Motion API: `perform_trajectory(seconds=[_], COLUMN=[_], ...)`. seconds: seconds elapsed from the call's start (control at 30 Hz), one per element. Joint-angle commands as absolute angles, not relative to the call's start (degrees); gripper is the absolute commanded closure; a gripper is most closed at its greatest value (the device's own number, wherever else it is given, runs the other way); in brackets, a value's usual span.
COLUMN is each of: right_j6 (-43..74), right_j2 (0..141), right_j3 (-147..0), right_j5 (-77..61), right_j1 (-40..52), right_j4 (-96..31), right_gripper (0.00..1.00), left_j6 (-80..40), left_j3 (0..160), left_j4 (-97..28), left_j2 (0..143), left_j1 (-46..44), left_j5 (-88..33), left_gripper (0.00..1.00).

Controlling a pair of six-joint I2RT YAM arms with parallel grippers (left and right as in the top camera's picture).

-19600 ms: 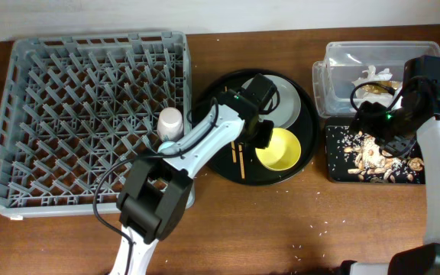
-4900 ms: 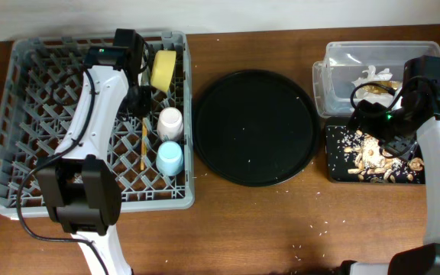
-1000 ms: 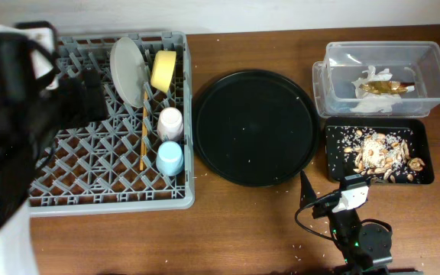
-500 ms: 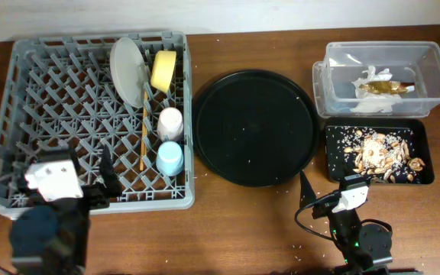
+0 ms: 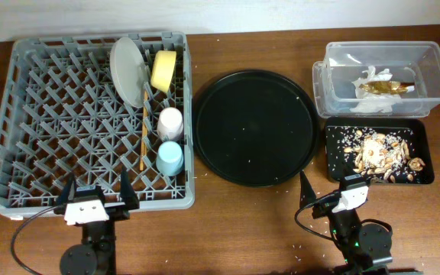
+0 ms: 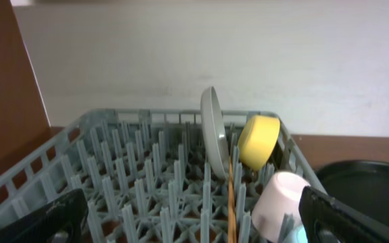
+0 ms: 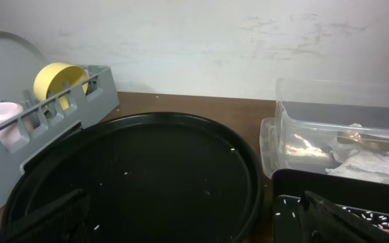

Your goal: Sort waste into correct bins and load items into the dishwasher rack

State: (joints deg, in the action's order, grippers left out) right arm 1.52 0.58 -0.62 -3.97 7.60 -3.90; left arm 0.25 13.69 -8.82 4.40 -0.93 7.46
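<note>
While both arms were well above the tabletop's [image 5: 235, 225] near edge, the left tool [image 5: 95, 192] and right tool [image 5: 333, 192] gaped wide, empty. The plate [image 5: 127, 69], yellow bowl [image 5: 163, 70], pink cup [image 5: 171, 122], blue cup [image 5: 169, 158] and chopsticks [image 5: 143, 141] sat in the rack [image 5: 56, 114]; napkins [image 5: 373, 76] and wrapper [image 5: 385, 88] lay in the clear tub [image 5: 380, 47], scraps [image 5: 373, 151] in the black tray [image 5: 334, 166].

Overhead view looks straight down on the whole worktop [image 5: 243, 229] from well above. Left wrist view sits at 7 o'clock, close to the dishwasher rack [image 6: 147, 196], facing 12 o'clock toward the wall [image 6: 248, 54]. Right wrist view sits at 5 o'clock, facing 12 o'clock across the round black tray [image 7: 134, 175]. Both wrist views share the yellow bowl [image 6: 258, 140] and the tray's edge.
</note>
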Motion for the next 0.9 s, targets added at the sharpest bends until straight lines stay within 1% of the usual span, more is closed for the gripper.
perform_trajectory(seconds=[0.0,0.2,0.23,0.87], right_j6=[1.9,1.9,1.9,1.9], right_j2=[0.2,0.2,0.2,0.2], right_j3=[-0.3,-0.3,-0.3,-0.3], right_j5=[-4.3,-4.3,-4.3,-4.3], right_j1=[7.4,7.4,7.4,7.4], right_j4=[-4.1,-4.1,-4.1,-4.1], right_gripper=[0.02,0.01,0.02,0.02], left_j6=[1.0,1.1,1.1,1.1], left_j3=[8.7,1.7,0.5,0.5], left_j4=[-6.3,-3.0,-4.4,-4.3], left_j2=[0.8,0.3,0.3,0.3], left_j1=[-0.7,-0.7,-0.6,-0.6], left_j5=[6.6,6.7,6.1,5.1], left_gripper=[0.0,0.0,0.0,0.0])
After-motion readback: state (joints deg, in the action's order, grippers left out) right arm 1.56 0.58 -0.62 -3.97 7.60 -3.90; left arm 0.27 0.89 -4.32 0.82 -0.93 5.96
